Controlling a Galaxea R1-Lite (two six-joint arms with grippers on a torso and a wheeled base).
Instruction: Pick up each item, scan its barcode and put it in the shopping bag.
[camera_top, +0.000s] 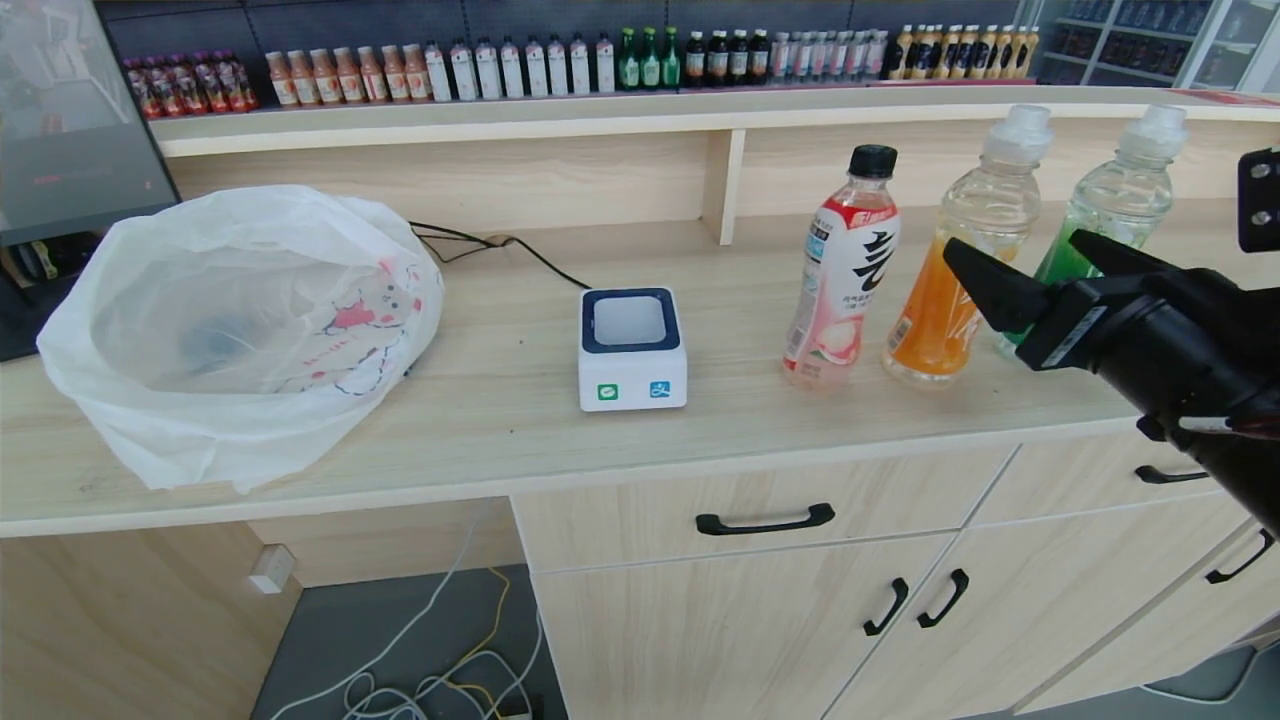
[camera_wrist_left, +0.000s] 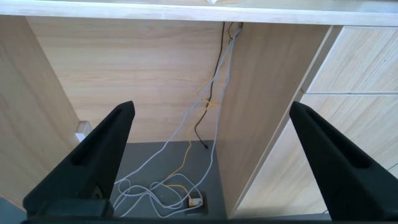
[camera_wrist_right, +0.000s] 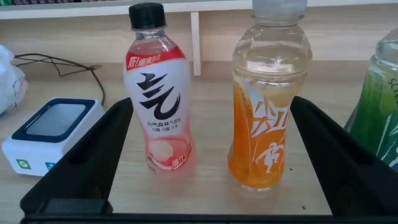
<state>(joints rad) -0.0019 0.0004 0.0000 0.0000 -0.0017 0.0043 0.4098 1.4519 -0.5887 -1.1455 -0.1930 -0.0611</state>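
While upright, orange bottle (camera_top: 925, 340) just beyond right gripper (camera_top: 1012, 242).

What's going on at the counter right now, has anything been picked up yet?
Nothing is held yet. The right gripper hovers open near the counter's right end, facing the orange bottle and the green bottle. The pink bottle stands beside them, and all three are upright. The scanner sits mid-counter and the shopping bag lies open at the left. The left gripper is open, low in front of the cabinet under the counter.
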